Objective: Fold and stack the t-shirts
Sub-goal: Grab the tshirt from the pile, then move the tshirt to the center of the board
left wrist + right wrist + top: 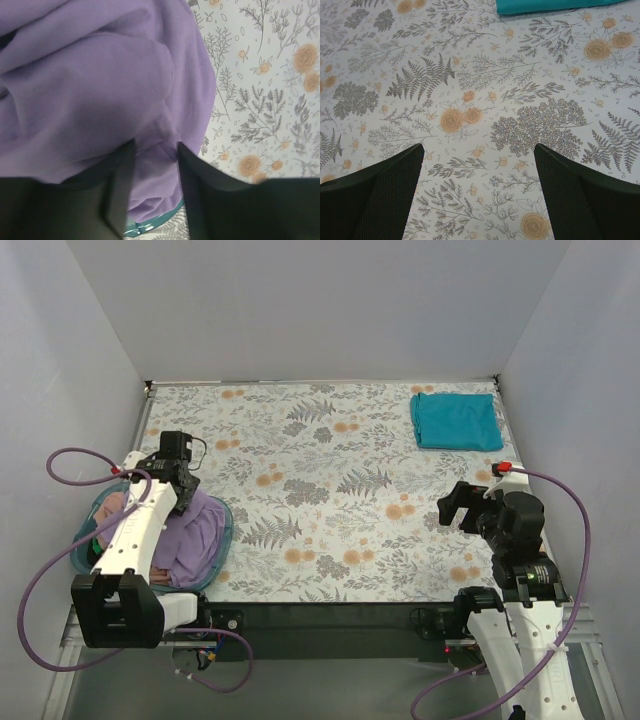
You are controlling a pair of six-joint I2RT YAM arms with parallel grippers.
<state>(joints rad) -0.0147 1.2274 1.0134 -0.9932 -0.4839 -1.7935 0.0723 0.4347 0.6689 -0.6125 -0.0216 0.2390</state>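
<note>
Lavender t-shirt [195,535] is lying crumpled in soft, bulging folds inside the teal basket [228,525], and the left gripper [155,147] is opening over a ridge of it. Teal-blue t-shirt [456,420] is sitting neatly folded flat, well off to the basket's far right. Right gripper [477,150] is hovering nearby, its fingers spread wide.

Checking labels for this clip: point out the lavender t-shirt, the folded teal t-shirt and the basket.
lavender t-shirt [195,535], top view, bunched middle.
folded teal t-shirt [457,421], top view, centre.
basket [231,532], top view, right rim.
</note>
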